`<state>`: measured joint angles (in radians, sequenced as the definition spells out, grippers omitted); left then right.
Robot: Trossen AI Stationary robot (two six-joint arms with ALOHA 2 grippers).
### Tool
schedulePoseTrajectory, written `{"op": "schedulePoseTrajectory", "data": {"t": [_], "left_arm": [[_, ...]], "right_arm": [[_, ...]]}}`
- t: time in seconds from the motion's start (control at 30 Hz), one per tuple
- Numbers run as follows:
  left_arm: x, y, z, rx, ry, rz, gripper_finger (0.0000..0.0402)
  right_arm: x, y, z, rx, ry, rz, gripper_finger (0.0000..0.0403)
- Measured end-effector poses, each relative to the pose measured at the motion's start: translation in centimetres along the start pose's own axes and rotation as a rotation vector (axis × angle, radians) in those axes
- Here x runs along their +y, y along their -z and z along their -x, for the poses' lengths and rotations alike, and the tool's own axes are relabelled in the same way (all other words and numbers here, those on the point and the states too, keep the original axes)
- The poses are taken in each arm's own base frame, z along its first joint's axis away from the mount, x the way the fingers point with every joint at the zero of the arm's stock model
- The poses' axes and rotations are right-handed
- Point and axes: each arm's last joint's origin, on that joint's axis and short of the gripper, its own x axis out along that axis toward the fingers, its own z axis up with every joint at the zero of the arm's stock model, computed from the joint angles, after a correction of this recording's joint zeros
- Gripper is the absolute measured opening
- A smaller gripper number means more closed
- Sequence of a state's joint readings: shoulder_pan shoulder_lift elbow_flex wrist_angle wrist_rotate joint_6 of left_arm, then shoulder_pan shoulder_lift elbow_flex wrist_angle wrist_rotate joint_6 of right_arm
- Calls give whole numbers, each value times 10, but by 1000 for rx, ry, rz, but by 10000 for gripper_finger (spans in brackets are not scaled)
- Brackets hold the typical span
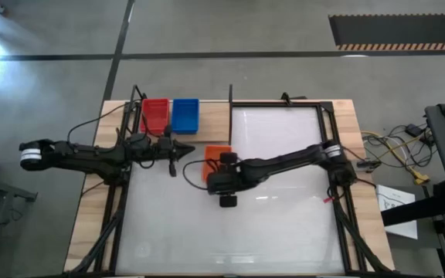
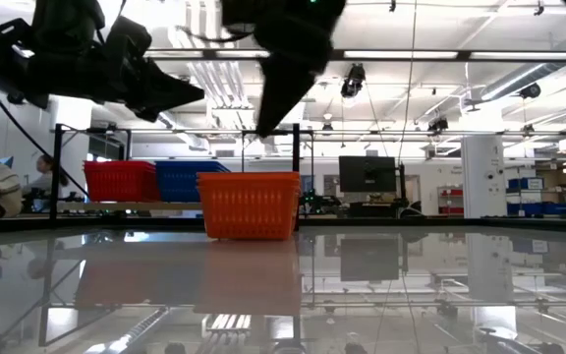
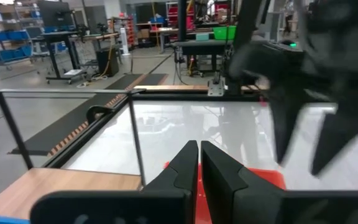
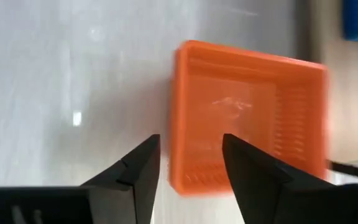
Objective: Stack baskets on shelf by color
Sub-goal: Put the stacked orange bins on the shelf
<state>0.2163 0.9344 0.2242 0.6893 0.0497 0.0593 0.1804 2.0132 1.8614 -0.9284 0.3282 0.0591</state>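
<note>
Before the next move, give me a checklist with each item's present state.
1. Right claw open: ok, fingers apart above the orange basket.
2. Orange basket free of the right claw: ok, it sits on the white tabletop.
3. Orange basket on the shelf: not ok, it sits beside it on the tabletop.
4. Red basket and blue basket on the shelf: ok, side by side.
5. Left claw shut and empty: ok, hanging near the shelf.
6. How many baskets each stack holds: cannot tell.
</note>
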Motion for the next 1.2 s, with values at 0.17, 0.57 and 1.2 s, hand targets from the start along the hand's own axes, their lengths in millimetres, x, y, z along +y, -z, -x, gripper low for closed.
{"op": "schedulePoseTrajectory", "data": {"t": [0.17,0.57,1.2], "left_arm": [[-9,-5,-3,1,50,-1,3],[-23,-24,-34,207,128,-3,3],[-70,-38,-113,829,148,-85,115]], "right_arm": [[-4,30,14,-36,7,-35,168],[3,138,36,-388,-73,-187,18],[-8,223,35,-609,-77,-335,11]]}}
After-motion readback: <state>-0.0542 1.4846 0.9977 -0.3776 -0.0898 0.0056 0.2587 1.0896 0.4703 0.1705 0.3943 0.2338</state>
